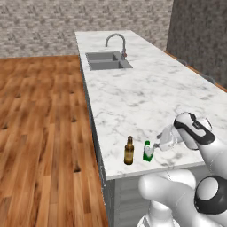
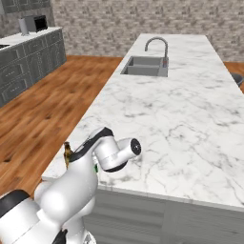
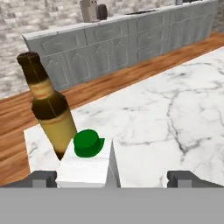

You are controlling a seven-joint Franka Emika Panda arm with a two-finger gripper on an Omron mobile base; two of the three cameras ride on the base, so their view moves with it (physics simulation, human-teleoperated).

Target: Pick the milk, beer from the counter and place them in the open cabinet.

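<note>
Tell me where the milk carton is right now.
The milk carton stands on the marble counter near its front edge, just right of the beer bottle in the left base view, with the open end effector at it.

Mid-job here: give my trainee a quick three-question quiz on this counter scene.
1. True or false: the tool is shut on the milk.
2. Which stands taller, the milk or the beer?
3. The sink lies: A) at the counter's far end, B) beside the beer.

Key: 1 false, the tool is open, with the milk's cap low between its fingertips in the hand view; 2 the beer; 3 A.
</note>
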